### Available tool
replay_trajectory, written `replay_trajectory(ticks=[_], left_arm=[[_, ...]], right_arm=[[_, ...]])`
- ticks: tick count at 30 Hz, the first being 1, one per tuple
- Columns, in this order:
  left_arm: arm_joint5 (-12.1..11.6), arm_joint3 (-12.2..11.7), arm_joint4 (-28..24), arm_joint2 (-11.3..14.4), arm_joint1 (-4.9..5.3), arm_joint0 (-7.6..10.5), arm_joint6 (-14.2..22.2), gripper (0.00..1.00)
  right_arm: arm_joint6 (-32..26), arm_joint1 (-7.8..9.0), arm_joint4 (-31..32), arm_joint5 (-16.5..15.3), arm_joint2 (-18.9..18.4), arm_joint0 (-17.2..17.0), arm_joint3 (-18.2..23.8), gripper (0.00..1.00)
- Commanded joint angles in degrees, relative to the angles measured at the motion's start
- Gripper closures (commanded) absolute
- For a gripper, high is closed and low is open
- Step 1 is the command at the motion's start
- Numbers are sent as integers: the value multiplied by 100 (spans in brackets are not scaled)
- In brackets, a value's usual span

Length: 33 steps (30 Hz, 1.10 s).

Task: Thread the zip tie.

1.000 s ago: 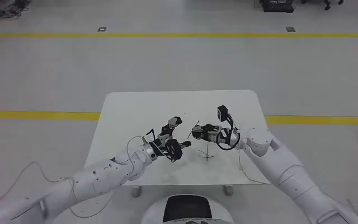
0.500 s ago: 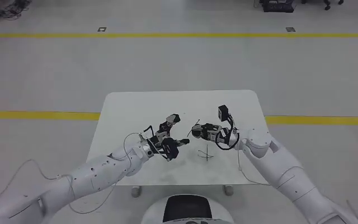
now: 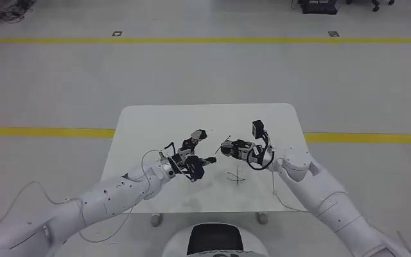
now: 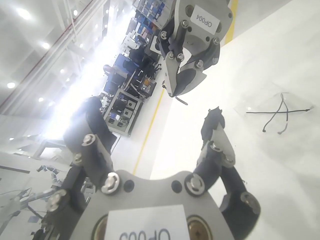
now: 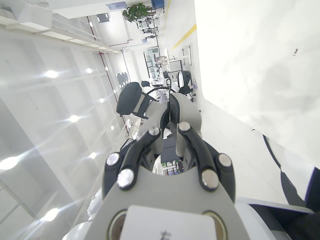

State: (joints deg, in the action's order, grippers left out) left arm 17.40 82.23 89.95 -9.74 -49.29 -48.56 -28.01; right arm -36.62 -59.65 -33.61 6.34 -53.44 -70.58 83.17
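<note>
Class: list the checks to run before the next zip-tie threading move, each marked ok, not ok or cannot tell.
1. Right gripper shut on zip tie: ok.
2. Left gripper open, empty: ok.
3. Grippers facing each other, not touching: ok.
4. Tie end juts out of the right gripper: ok.
5. That end head or tail: cannot tell.
6. Spare ties apart from both grippers: ok.

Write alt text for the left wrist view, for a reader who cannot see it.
The right gripper, shut on a thin black zip tie, faces the open left gripper above a white table. More black ties lie crossed on the table.
</note>
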Motion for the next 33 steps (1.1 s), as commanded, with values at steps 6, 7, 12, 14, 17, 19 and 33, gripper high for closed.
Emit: replay_trajectory(ticks=[6,7,12,14,17,19,33], left_arm=[[-131,-25,0,0,-13,29,-78,42],[-141,-30,0,0,-17,30,-73,40],[-206,-61,0,0,-34,46,-43,55],[-225,-69,0,0,-38,53,-46,57],[-231,-76,0,0,-44,54,-60,57],[-230,-81,0,0,-46,53,-63,56],[-271,-98,0,0,-59,86,-6,64]], right_arm=[[16,-49,-13,43,-8,9,-27,100],[9,-59,-17,50,-4,17,-39,100],[51,-105,-11,102,22,57,-89,100],[67,-122,5,132,29,69,-108,100],[90,-141,37,179,31,74,-117,100],[99,-149,63,211,27,72,-124,100],[38,-204,224,396,-10,68,-110,100]])
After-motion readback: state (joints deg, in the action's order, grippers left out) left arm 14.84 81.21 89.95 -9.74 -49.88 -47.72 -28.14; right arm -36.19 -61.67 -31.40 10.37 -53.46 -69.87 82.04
